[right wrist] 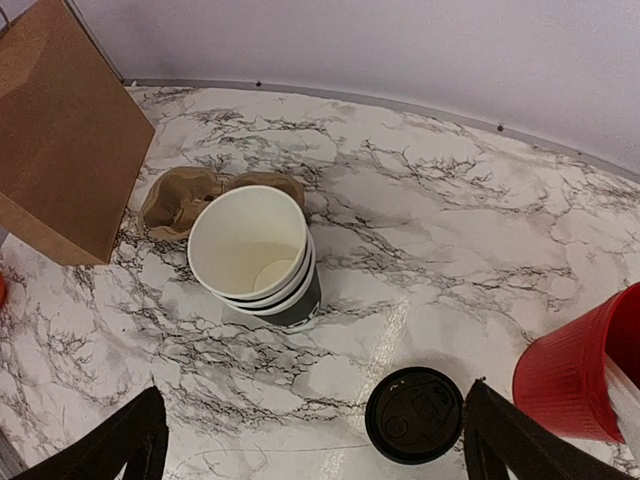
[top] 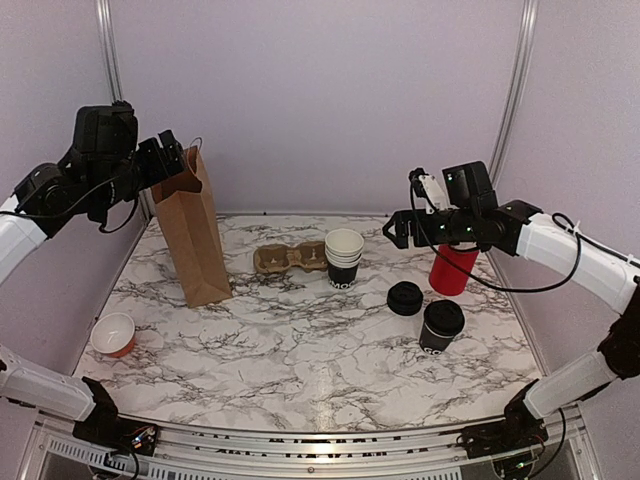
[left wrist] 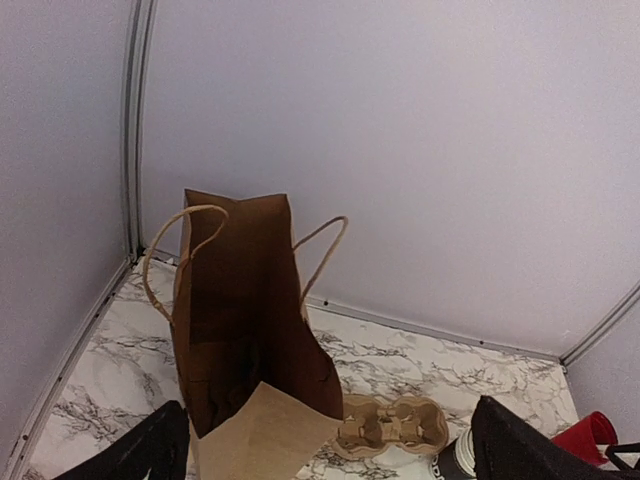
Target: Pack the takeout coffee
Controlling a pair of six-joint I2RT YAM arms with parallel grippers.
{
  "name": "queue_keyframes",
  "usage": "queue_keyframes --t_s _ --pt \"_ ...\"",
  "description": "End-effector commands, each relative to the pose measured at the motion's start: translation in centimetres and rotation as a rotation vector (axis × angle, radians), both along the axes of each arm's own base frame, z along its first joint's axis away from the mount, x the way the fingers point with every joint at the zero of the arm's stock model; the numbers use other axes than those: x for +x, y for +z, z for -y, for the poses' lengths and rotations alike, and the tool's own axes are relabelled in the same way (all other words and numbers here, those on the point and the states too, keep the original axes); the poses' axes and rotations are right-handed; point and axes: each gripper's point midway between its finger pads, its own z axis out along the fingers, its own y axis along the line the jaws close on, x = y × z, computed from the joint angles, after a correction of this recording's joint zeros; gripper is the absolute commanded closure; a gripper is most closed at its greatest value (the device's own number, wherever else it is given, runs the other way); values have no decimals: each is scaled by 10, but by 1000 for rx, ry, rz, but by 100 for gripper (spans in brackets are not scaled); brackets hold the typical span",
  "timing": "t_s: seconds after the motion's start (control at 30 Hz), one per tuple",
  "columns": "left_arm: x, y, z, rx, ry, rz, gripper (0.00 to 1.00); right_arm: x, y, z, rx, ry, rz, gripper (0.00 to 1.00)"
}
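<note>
The takeout coffee (top: 441, 325), a small black cup with a black lid, stands on the marble table at the right front; neither wrist view shows it. My right gripper (top: 398, 228) hangs open above the table behind it, next to the red cup. In the right wrist view the open right gripper (right wrist: 310, 450) holds nothing, and a loose black lid (right wrist: 413, 415) lies near its right finger (right wrist: 520, 445). My left gripper (top: 172, 157) is raised, open and empty, beside the top of the upright brown paper bag (top: 192, 232). From the left gripper (left wrist: 330, 460) I look into the open bag (left wrist: 250, 320).
A cardboard cup carrier (top: 288, 259) lies beside a nested stack of lidless cups (top: 344, 258). The loose black lid (top: 405, 298) lies between that stack and the coffee. A red cup (top: 452, 268) stands at the back right. A small orange cup (top: 113, 334) sits at the left front.
</note>
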Motion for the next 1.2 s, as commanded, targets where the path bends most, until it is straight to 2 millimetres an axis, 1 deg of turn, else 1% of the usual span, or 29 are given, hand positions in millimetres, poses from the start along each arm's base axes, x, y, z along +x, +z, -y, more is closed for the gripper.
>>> queue_keyframes --t_s 0.0,0.1,0.2,0.23,0.3,0.5,0.63,0.73,0.93,1.17 --pt "8 -47 -47 50 120 -166 1 5 30 -5 28 36 82 0" --pt "21 -69 -67 26 139 -234 1 3 30 -5 28 42 83 0" --pt "33 -87 -79 16 144 -291 1 1 29 -3 29 34 83 0" --pt "39 -96 -78 9 126 -321 1 0 29 -2 31 31 84 0" --pt "48 -104 -80 -6 111 -351 1 -2 29 -1 37 29 83 0" --pt "65 -115 -85 -11 96 -385 5 -7 27 2 48 22 77 0" --pt "71 -130 -80 -14 67 -424 12 -11 24 3 57 22 68 0" --pt "71 -139 -76 -20 46 -444 21 -13 24 3 62 25 62 0" --pt "65 -137 -73 -28 19 -435 37 -14 24 3 62 29 61 0" --pt "55 -130 -73 -32 2 -419 54 -13 24 0 70 40 58 0"
